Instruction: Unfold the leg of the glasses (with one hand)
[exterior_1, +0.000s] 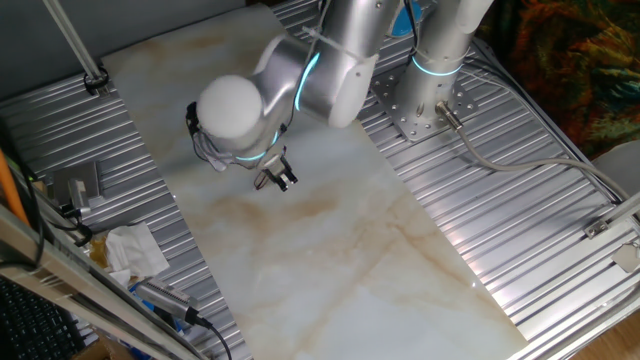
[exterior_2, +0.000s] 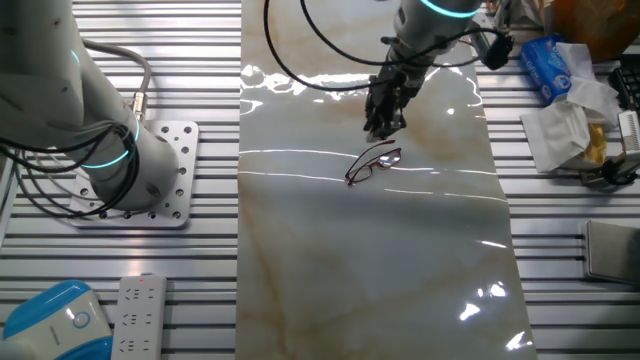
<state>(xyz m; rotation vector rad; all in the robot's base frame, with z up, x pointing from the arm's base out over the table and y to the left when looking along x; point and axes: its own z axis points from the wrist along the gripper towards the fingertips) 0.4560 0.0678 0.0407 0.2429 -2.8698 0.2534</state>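
Note:
The glasses (exterior_2: 372, 163) lie on the marble sheet (exterior_2: 380, 260), a thin dark reddish wire frame with two small lenses, set at a slant. My gripper (exterior_2: 383, 126) hangs just behind and above them, pointing down, apart from the frame. In one fixed view the gripper (exterior_1: 277, 180) shows below the arm's white wrist, its two black fingertips (exterior_1: 288, 180) a small gap apart with nothing between them. The glasses show only in part in that view.
A second arm's base (exterior_2: 140, 180) stands on the ribbed metal table at the left. A power strip and a blue device (exterior_2: 60, 315) lie at the front left. Crumpled tissue and packets (exterior_2: 565, 110) crowd the right edge. Cables loop behind the gripper.

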